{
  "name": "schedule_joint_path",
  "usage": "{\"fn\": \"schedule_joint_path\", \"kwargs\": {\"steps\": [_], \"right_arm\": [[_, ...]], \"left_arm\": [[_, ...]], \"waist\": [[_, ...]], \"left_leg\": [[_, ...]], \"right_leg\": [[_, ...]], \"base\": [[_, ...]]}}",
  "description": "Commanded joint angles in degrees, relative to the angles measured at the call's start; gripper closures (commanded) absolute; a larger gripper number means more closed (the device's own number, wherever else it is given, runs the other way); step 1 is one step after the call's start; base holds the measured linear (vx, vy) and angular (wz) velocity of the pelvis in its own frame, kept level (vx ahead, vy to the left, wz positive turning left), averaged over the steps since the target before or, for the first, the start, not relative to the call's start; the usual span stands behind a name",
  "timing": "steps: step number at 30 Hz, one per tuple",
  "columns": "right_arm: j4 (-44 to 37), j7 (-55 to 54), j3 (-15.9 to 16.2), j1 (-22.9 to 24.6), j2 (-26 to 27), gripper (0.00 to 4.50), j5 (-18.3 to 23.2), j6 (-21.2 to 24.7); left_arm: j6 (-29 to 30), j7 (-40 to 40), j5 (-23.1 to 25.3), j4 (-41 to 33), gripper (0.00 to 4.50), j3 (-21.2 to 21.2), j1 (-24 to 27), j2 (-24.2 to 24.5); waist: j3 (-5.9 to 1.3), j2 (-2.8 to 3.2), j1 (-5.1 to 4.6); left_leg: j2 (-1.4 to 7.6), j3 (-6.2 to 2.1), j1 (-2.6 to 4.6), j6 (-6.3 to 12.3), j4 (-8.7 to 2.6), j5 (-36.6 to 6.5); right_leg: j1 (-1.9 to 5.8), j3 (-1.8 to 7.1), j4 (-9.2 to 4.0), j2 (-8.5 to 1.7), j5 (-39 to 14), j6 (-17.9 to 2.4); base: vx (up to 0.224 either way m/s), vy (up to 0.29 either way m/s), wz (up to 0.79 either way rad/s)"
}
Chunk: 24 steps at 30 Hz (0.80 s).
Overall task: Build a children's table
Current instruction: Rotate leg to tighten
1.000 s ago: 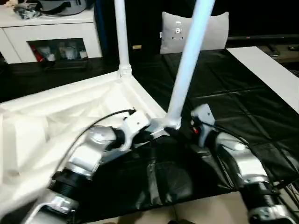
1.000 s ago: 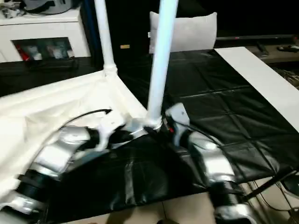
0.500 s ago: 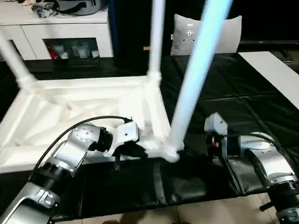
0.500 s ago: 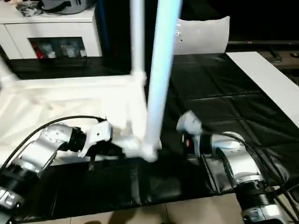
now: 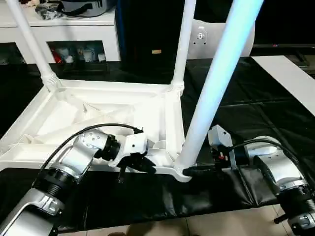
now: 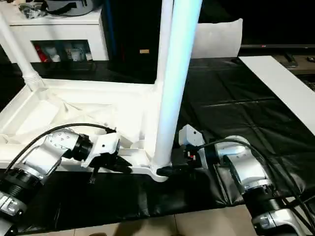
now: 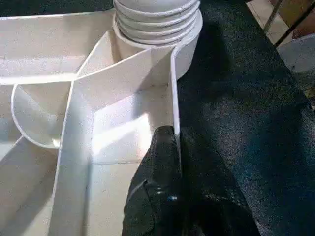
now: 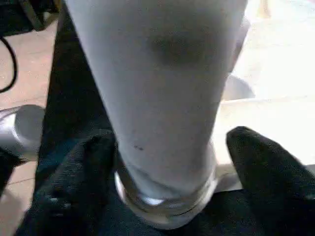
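The children's table lies upside down on the black sheet, its ribbed tabletop facing up. Three white legs stand in corner sockets: the near leg, a far right leg and a far left leg. My left gripper is shut on the thin near rim wall of the tabletop, close to the near corner socket. My right gripper reaches in from the right at the near leg's base. In the right wrist view its black fingers stand on either side of the leg, with a gap on one side.
A white cabinet stands at the back left, and a pale cushion behind the table. A white board lies at the right on the black sheet. The sheet's front edge meets the tan floor.
The table has been turned and its near edge now runs straight across the view. My right gripper has moved left, in around the near leg's base. The left gripper keeps its hold on the rim.
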Motion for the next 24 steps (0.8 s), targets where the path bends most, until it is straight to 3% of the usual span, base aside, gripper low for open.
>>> {"fn": "schedule_joint_path", "kwargs": {"steps": [1, 12, 17, 19, 20, 22, 24], "right_arm": [[0.42, 0.92, 0.22, -1.01, -0.40, 0.98, 0.50, 0.26], [0.48, 1.47, 0.40, -0.67, 0.15, 1.78, 1.01, 0.99], [-2.63, -2.16, -0.82, 1.27, 2.99, 1.83, 3.78, 6.18], [-2.86, -8.02, -1.38, 1.64, 5.97, 1.83, 3.17, 8.63], [-2.30, -10.54, -1.71, 1.37, 7.18, 1.83, 2.75, 9.81], [-0.11, -17.12, -2.51, 0.34, 10.40, 1.84, 1.15, 11.25], [2.69, -24.49, -3.83, -0.99, 14.30, 1.84, -0.30, 11.43]], "left_arm": [[-1.51, -2.68, 0.05, -0.39, 4.50, -1.73, -0.84, -0.46], [-1.12, -2.27, -0.10, -0.28, 4.50, -1.51, -0.57, -0.45], [4.59, 5.19, 0.00, -1.43, 4.50, 0.98, -0.49, -2.97], [9.23, 12.06, 0.56, -1.92, 4.50, 2.94, -0.83, -5.61], [10.49, 14.16, 0.78, -2.14, 4.50, 3.53, -0.89, -6.44], [13.73, 19.08, 1.11, -2.94, 4.50, 4.88, -0.81, -8.76], [17.82, 24.41, 1.22, -4.05, 4.50, 6.39, -0.53, -11.75]], "waist": [[-3.94, -0.39, -0.24], [-3.92, -0.48, -0.24], [-3.83, -0.34, -0.14], [-3.60, -0.37, -0.25], [-3.37, -0.10, -0.48], [-3.41, -0.34, -0.76], [-3.35, -0.22, -2.11]], "left_leg": [[0.13, 1.61, -0.82, 4.58, -4.12, -7.58], [0.08, 1.62, -0.87, 4.32, -4.13, -7.77], [0.13, 1.63, -0.81, 4.13, -4.17, -7.77], [0.07, 1.75, -0.62, 3.40, -4.20, -8.57], [-0.18, 1.75, -0.53, 2.63, -4.21, -10.21], [-0.71, 1.69, -0.40, 2.13, -4.09, -11.62], [-0.77, 1.41, -0.73, 1.25, -4.00, -12.64]], "right_leg": [[3.99, 3.42, -4.62, -2.76, -18.47, -8.10], [4.02, 3.36, -4.74, -2.74, -19.64, -7.45], [4.01, 3.33, -4.87, -2.74, -19.99, -7.50], [3.80, 3.29, -5.10, -2.68, -21.72, -6.93], [3.78, 3.01, -5.62, -2.63, -24.65, -5.97], [3.77, 2.48, -6.36, -2.63, -29.16, -3.48], [3.88, 1.75, -6.79, -2.71, -31.26, -2.05]], "base": [[0.000, 0.000, 0.00], [0.000, 0.000, 0.00], [0.000, 0.000, 0.00], [0.000, 0.000, 0.00], [0.000, 0.000, 0.00], [0.000, 0.000, 0.00], [0.000, 0.000, 0.00]]}}
